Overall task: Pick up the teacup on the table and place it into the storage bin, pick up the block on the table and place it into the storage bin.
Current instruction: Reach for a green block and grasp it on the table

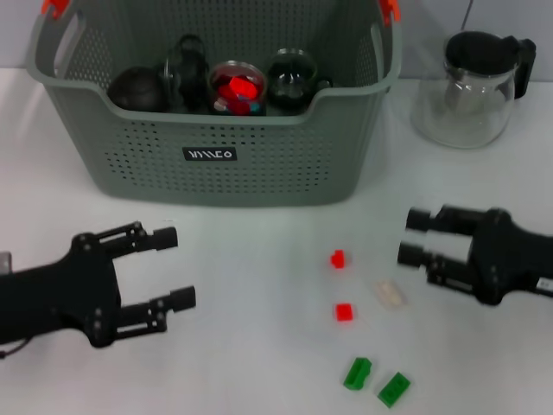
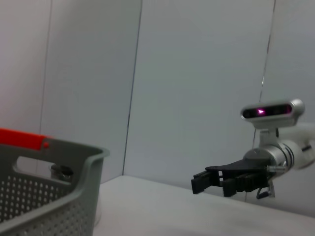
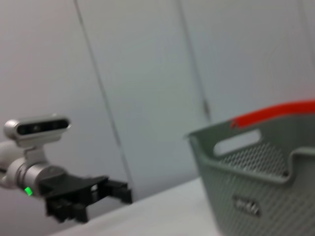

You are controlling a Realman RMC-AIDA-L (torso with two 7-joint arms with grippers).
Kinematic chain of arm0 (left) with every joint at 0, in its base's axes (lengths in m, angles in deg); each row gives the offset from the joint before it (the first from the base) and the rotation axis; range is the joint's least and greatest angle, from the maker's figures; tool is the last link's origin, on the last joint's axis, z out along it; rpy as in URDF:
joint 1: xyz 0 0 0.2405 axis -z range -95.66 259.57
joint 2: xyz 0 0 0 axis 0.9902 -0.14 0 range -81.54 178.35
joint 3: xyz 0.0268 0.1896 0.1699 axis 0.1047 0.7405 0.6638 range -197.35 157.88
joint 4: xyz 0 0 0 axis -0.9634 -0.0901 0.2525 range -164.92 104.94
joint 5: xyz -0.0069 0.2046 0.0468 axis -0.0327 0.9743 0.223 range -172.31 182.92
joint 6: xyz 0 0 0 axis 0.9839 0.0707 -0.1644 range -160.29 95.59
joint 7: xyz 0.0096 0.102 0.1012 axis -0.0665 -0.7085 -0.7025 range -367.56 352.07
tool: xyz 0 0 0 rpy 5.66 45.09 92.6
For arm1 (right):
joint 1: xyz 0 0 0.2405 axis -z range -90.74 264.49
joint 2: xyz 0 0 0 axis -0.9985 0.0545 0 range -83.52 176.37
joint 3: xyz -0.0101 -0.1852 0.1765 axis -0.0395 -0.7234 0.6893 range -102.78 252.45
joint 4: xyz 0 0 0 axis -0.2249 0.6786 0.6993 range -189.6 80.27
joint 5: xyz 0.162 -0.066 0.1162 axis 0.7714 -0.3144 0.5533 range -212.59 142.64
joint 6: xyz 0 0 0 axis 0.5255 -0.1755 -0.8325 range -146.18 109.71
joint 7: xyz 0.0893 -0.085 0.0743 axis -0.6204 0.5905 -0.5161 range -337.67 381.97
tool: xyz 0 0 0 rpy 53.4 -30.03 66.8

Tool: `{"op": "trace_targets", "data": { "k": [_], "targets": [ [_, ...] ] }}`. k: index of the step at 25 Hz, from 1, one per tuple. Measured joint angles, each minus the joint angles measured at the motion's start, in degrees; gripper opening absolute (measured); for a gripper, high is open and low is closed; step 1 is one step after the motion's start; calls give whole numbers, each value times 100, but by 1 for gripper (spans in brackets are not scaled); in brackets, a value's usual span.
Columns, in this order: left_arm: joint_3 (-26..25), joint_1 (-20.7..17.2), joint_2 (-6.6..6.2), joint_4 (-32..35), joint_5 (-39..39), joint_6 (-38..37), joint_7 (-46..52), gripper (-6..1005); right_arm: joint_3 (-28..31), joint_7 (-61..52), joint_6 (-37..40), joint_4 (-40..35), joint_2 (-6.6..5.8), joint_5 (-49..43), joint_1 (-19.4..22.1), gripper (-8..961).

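The grey perforated storage bin (image 1: pixel 216 164) stands at the back of the table and also shows in the wrist views (image 2: pixel 49 201) (image 3: pixel 256 187). Inside it are a dark pot, a glass teacup (image 1: pixel 237 87) holding red pieces, and another glass cup (image 1: pixel 292 78). No teacup stands on the table. Loose blocks lie in front: two red (image 1: pixel 338 258) (image 1: pixel 344 312), one cream (image 1: pixel 390 293) and two green (image 1: pixel 357 373) (image 1: pixel 394 389). My right gripper (image 1: pixel 411 236) hovers open just right of the cream block. My left gripper (image 1: pixel 177 268) is open at the front left, holding nothing.
A glass carafe with a black lid and handle (image 1: pixel 471 86) stands at the back right, beside the bin. White tabletop stretches between the two grippers and the bin's front wall.
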State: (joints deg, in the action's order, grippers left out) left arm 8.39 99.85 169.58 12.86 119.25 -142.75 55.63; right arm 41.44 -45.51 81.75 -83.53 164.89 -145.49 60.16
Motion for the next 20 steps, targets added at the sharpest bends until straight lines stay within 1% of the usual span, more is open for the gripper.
{"op": "trace_targets", "data": {
  "k": [2, 4, 8, 15, 17, 20],
  "targets": [
    [-2, -63, 46, -11, 7, 6, -126, 753, -154, -349, 61, -262, 11, -358, -59, 549],
    [-4, -90, 54, -14, 10, 21, -149, 753, -304, -714, 121, -597, 46, -668, -102, 550],
    [-107, -116, 58, -84, -13, 90, -161, 753, -842, -1930, 339, -1695, 139, -1431, -268, 550],
    [-191, -117, 104, -191, -26, 130, -181, 752, -1865, -3591, 655, -3034, 149, -2162, -780, 550],
    [-263, -99, 114, -243, -27, 132, -184, 752, -2195, -3996, 714, -3232, 156, -2305, -987, 550],
    [-458, -70, 117, -341, -29, 137, -191, 752, -2573, -4685, 682, -3217, 161, -2398, -1340, 550]
  ]
}}
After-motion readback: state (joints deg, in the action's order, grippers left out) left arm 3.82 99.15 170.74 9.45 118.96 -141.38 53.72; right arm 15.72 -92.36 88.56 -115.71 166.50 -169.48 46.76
